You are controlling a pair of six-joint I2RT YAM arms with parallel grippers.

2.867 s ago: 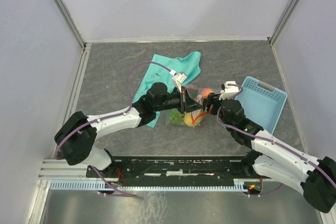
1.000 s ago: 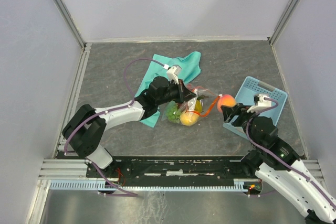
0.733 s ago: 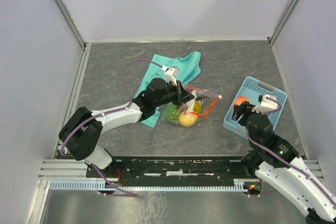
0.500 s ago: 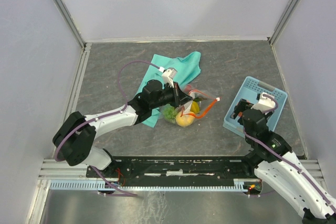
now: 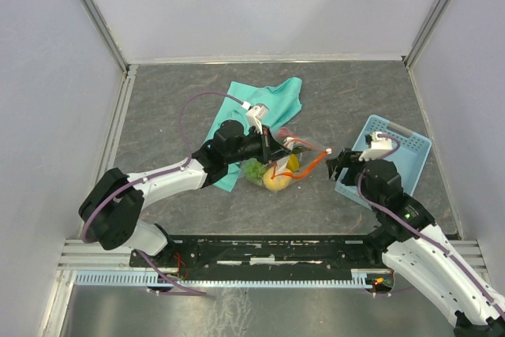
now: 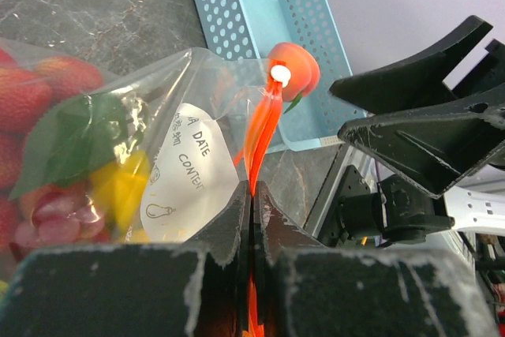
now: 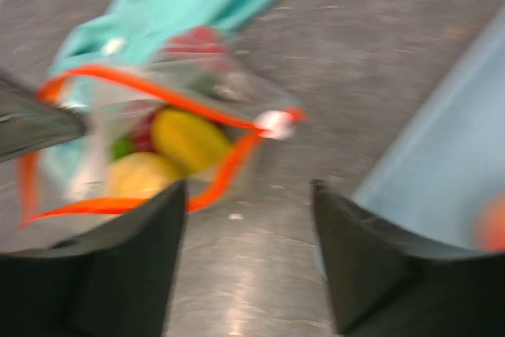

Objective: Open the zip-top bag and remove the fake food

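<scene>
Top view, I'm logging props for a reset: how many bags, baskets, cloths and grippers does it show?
zip-top bag: 1
basket: 1
cloth: 1
grippers: 2, the left gripper and the right gripper
Total: 5

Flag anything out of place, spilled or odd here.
Nothing spilled or damaged. Only the teal cloth lies rumpled and askew beside the zip-top bag, whose mouth gapes, its orange strip pinched in the left gripper.

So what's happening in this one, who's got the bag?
The left gripper is clamped on the orange zip strip of the zip-top bag, holding its mouth open. The right gripper is open and empty, between the bag and the blue basket. A peach lies in the basket; the lemon and other fruit are in the bag.
</scene>
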